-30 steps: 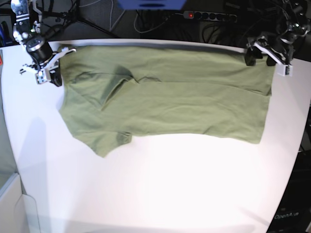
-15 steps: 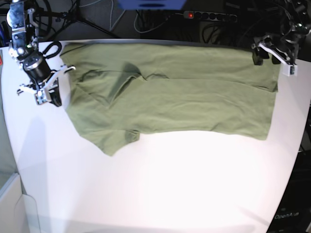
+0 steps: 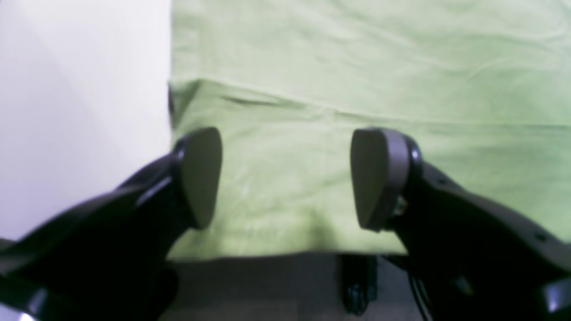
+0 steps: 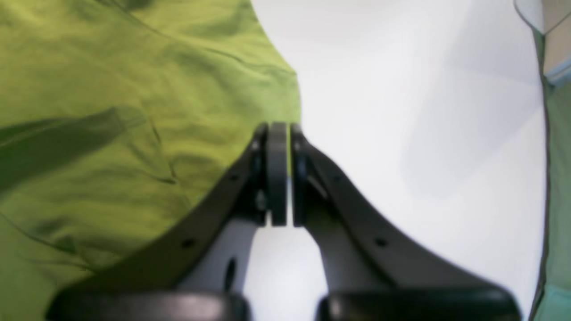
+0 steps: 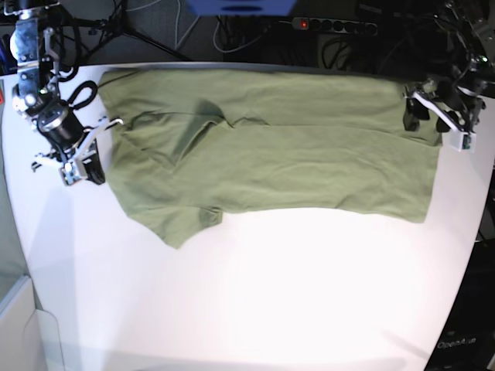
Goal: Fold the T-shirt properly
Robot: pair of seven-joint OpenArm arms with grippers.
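The olive-green T-shirt (image 5: 271, 154) lies flat across the far half of the white table (image 5: 255, 301), folded lengthwise, with a sleeve pointing to the front left. My left gripper (image 5: 412, 116) is at the shirt's right end. In the left wrist view it (image 3: 287, 178) is open, its pads (image 3: 200, 178) apart well above the cloth (image 3: 357, 67) near the far corner. My right gripper (image 5: 87, 166) is at the shirt's left edge. In the right wrist view it (image 4: 279, 129) is shut, with its tips high above the edge of the cloth (image 4: 111, 111).
A black power strip (image 5: 332, 25) and cables lie beyond the table's far edge. A clear bin (image 5: 19, 325) stands off the table's front left corner and also shows in the right wrist view (image 4: 553, 44). Bare white tabletop fills the front half.
The shirt has shifted right and slightly toward the back, then settled. My right gripper has moved frontward along the left edge. My left gripper has moved frontward over the shirt's right end.
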